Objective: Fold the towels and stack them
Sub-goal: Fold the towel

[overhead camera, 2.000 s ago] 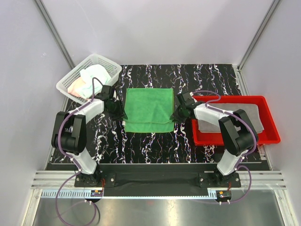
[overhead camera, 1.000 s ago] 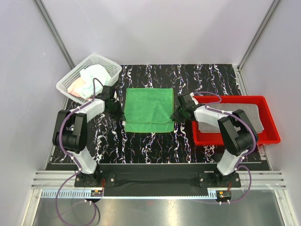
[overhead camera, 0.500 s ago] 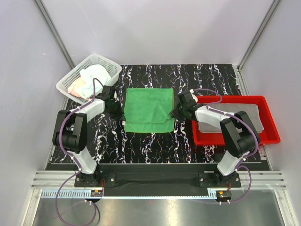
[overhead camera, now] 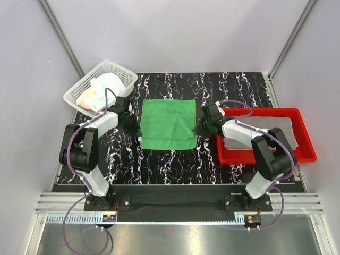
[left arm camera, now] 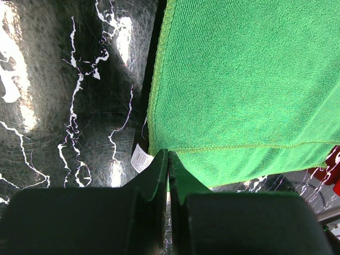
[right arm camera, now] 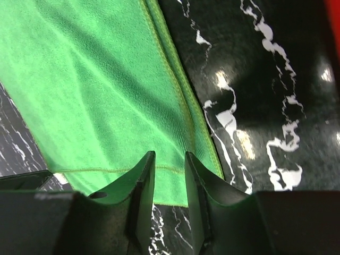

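- Two grippers are working at the near corners of the green towel (overhead camera: pixel 167 119). It is lying folded once at the middle of the black marbled table (overhead camera: pixel 175 164), with its lower layer peeking out along the near edge.
- At the near-left corner, the left gripper (left arm camera: pixel 166 159) is pressing its fingers together and pinching the hem beside a white label (left arm camera: pixel 139 158). Over the last second it has been tightening there.
- At the near-right corner, the right gripper (right arm camera: pixel 169 162) is standing with its fingers slightly spread, and green cloth is showing in the gap. It has been easing apart and edging a little farther along the towel's side, so this corner is probably not being held.
- Judging from this, the next fold is waiting on a firm right-hand pinch.
- Farther right, a grey towel (overhead camera: pixel 276 127) is lying folded in the red tray (overhead camera: pixel 305 155), seemingly serving as the base of the stack.
- Farthest left, a pale towel (overhead camera: pixel 109 84) and a pink towel (overhead camera: pixel 90 99) are waiting bundled in the white basket (overhead camera: pixel 79 90).
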